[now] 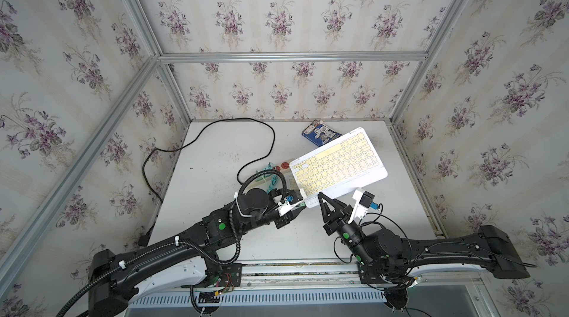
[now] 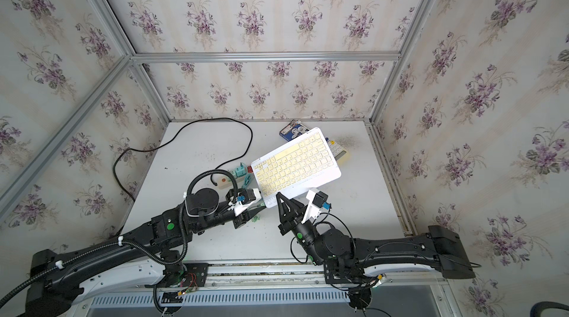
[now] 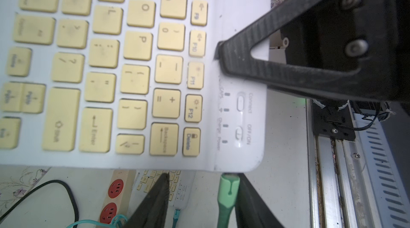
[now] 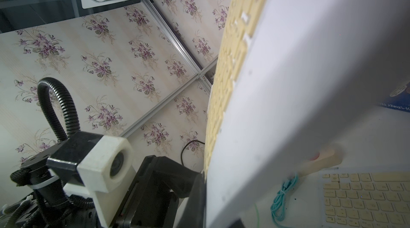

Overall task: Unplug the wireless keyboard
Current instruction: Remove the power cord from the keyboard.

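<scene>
Left gripper (image 3: 203, 179) is standing part-open, straddling the green plug (image 3: 229, 186) seated in the edge of the wireless keyboard (image 3: 106, 65), with one finger right against it and the other apart; only the left wrist view is showing this. Right gripper (image 1: 322, 197) is clamping the keyboard's near edge, holding it tilted above the table (image 1: 215, 152) in both top views. Right wrist view is adding a second keyboard (image 4: 366, 198) and a coiled teal cable (image 4: 281, 200) lying on the table beneath.
</scene>
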Motion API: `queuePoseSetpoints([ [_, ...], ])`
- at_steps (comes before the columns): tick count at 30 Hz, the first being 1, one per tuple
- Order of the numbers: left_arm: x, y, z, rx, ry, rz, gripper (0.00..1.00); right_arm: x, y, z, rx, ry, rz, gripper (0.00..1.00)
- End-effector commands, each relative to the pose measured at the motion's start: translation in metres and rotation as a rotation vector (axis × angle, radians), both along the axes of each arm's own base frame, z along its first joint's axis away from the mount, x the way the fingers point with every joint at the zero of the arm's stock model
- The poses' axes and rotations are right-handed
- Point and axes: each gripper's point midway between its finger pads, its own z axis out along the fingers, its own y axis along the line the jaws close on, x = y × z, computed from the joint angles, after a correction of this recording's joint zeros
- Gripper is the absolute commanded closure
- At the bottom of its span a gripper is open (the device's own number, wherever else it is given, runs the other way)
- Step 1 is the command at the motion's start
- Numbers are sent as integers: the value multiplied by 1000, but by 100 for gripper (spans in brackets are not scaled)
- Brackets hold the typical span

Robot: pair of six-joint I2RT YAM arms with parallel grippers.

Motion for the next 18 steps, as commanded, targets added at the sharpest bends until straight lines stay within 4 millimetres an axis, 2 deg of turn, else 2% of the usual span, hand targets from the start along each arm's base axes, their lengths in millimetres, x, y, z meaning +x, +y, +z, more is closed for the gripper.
queuePoseSetpoints([
  [1,-3,-6,9,-29,-35,-40,55,1,-4,10,85,14,-3,100],
  [12,-6,-7,6,-21,-44,-63,81,4,-1,4,81,33,-27,100],
  [16,-7,-6,6,-24,-47,-66,95,4,0,4,51,23,-31,100],
  [18,-8,-5,4,-20,-51,-69,99,6,-3,3,46,30,-44,100],
])
